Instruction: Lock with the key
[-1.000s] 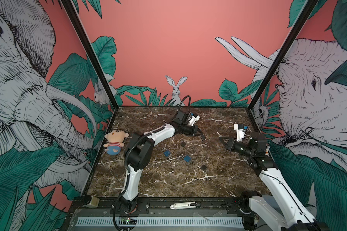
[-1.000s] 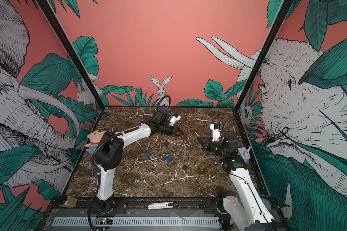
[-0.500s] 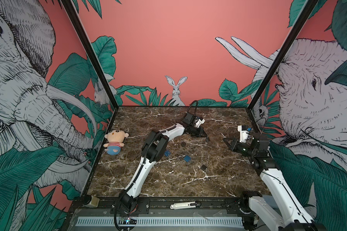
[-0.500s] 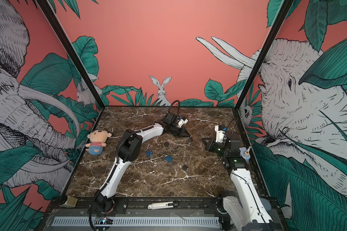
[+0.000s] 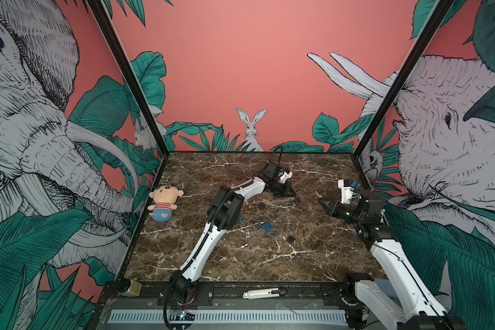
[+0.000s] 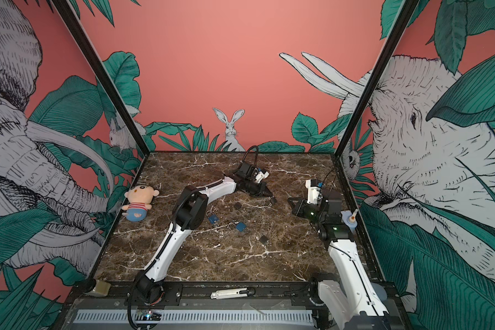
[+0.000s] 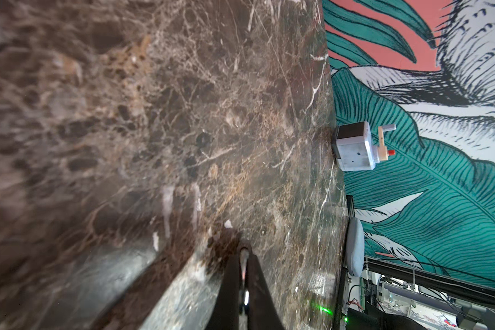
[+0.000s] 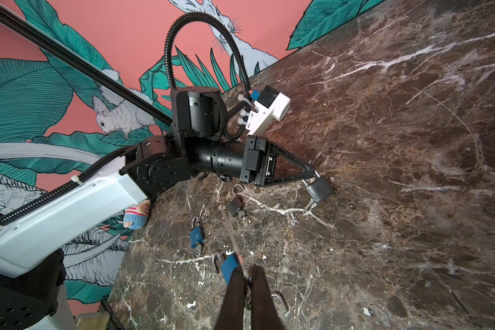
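The dark padlock [image 8: 320,188] is held by its shackle, hung low over the bench [image 8: 397,143] from the closed fingers of the left gripper [image 8: 312,172]. The key [image 8: 230,228] is pinched in the right gripper [image 8: 247,275], fingers clamped, well apart from it. A dangling lock could be swung aside by the key tip, and the keyway missed.

Soft, even light in both top views, walls [image 5: 40,143] bowing at the edges; in the left wrist view the table [image 7: 240,100] beside the left gripper [image 7: 244,251] smears, perhaps motion blur.
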`<action>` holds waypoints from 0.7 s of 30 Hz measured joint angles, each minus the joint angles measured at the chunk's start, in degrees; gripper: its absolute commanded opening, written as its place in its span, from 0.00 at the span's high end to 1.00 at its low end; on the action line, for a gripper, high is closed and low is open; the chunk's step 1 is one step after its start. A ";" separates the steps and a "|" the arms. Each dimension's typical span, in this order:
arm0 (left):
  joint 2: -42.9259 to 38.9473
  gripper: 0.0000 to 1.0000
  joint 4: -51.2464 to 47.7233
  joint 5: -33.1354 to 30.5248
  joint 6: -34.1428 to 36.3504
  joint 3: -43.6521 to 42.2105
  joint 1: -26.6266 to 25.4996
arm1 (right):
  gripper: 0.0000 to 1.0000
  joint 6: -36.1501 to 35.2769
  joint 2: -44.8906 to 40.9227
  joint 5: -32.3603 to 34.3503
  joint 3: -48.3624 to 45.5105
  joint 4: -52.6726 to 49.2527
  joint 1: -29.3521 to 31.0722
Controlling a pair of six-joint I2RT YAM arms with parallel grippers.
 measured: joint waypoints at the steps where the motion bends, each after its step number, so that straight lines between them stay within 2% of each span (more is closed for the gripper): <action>1: 0.00 0.93 -0.02 -0.15 0.00 0.15 -0.15 | 1.00 0.07 0.22 -0.07 -0.02 0.07 0.00; 2: 0.00 0.91 -0.04 -0.26 0.00 0.22 -0.39 | 1.00 0.11 0.46 -0.11 -0.02 0.20 0.00; 4: 0.00 0.79 -0.26 -0.39 0.02 0.22 -0.90 | 1.00 0.11 1.03 -0.17 0.00 0.44 0.00; 9: 0.00 0.66 -0.85 -1.62 0.07 0.24 -1.53 | 1.00 0.09 2.95 0.26 0.00 0.55 0.00; 16: -0.57 0.65 -1.70 -4.37 0.28 -1.07 -0.66 | 1.00 -0.24 5.29 2.71 0.00 0.39 0.17; 21: -6.47 0.64 1.53 -5.64 -0.46 -10.36 2.86 | 1.00 -1.84 6.67 6.93 0.24 0.09 2.86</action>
